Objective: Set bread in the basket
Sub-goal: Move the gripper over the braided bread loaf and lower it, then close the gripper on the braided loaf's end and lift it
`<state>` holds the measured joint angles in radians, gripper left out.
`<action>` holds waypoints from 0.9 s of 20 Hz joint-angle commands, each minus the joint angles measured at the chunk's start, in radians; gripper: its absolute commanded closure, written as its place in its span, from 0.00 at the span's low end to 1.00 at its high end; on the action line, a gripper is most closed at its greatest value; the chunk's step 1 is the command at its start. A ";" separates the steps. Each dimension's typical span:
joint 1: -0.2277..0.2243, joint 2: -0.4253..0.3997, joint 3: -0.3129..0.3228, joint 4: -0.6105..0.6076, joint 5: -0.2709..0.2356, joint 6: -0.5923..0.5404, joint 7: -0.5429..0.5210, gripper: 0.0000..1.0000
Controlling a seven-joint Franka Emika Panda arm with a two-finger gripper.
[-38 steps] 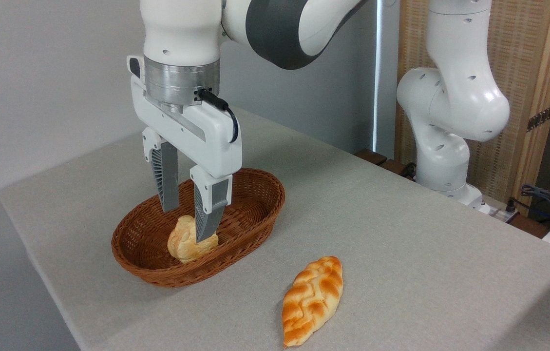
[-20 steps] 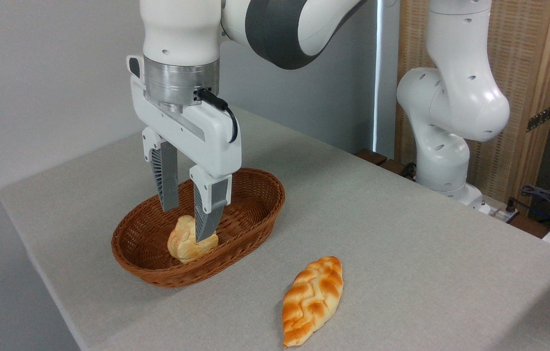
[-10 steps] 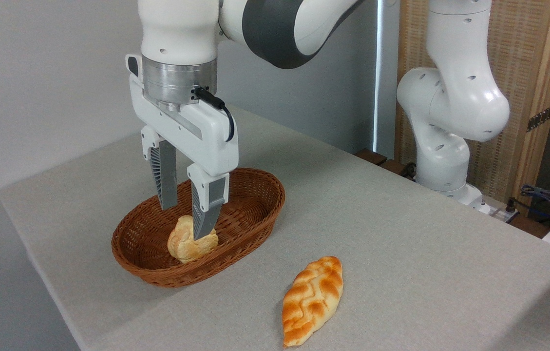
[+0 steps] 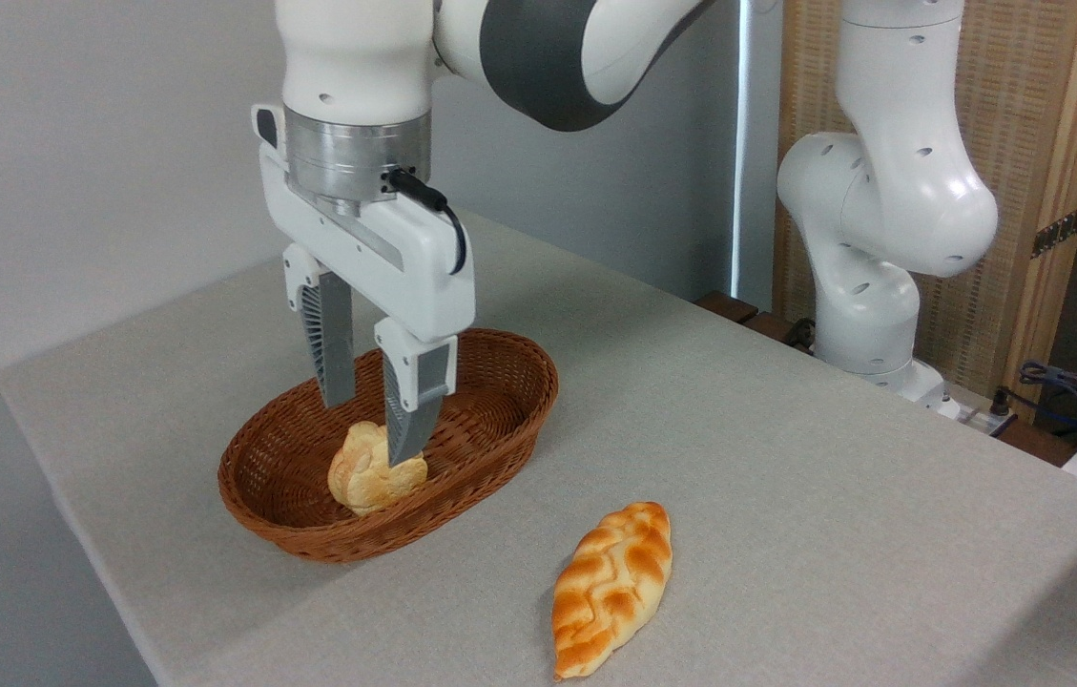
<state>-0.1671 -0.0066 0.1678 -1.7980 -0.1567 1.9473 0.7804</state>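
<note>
Jaws: gripper (image 4: 372,429) hanging parted and empty, still above pale roll (image 4: 368,480) in basket (image 4: 500,434), frame centre-left.
Bread (image 4: 610,587): lying on bench (image 4: 786,458), lower centre, awaiting pickup.

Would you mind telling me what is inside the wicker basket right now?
The basket holds one pale bread roll, lying near its front. The open end effector hangs above and hides part of the roll. The braided bread lies outside, on the table.

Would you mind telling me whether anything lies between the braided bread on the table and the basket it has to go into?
Nothing does: bare tablecloth separates the bread from the basket. Inside, a pale roll fills the middle under the open gripper.
</note>
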 commanded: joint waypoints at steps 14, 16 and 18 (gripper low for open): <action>0.018 -0.039 0.185 -0.208 0.118 -0.002 0.089 0.00; 0.020 -0.039 0.187 -0.239 0.146 0.007 0.089 0.00; 0.020 -0.035 0.193 -0.257 0.186 0.015 0.089 0.00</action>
<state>-0.1372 -0.0231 0.3422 -1.9984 -0.0313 1.9457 0.8592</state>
